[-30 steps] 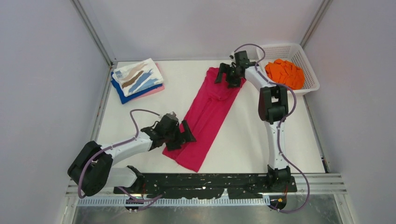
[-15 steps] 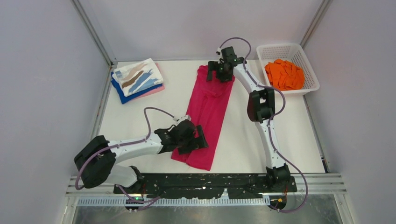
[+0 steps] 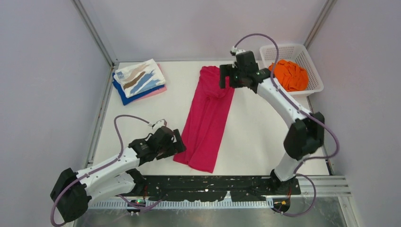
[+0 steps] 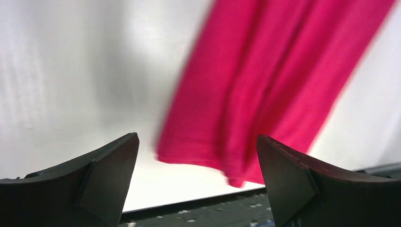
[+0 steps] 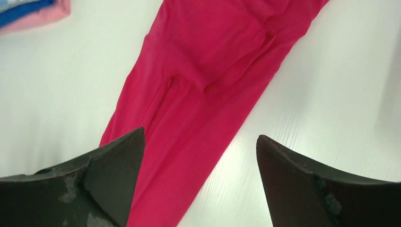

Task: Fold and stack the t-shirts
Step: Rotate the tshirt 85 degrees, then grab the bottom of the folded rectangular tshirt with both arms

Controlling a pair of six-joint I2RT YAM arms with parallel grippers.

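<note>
**Magenta t-shirt in long strip, both end effectors empty**

I see the magenta t-shirt (image 3: 207, 120) folded into a narrow strip mid-table (image 3: 265, 137). It runs from the far edge toward the near edge, and its near end slants a little left. My left end effector (image 3: 178, 144) sits just beside the strip's near left edge, fingers spread, gripping nothing; the wrist view is blurred. My right end effector (image 3: 227, 78) is at the strip's far end, by its right edge, fingers also spread and empty. In the far left corner is a folded stack: white streaked t-shirt (image 3: 139, 78) on top, blue t-shirt (image 3: 124, 97) and pale pink t-shirt (image 3: 158, 91) under it. The orange t-shirt (image 3: 288, 74) lies crumpled in the basket (image 3: 283, 49) at the far right corner.
</note>
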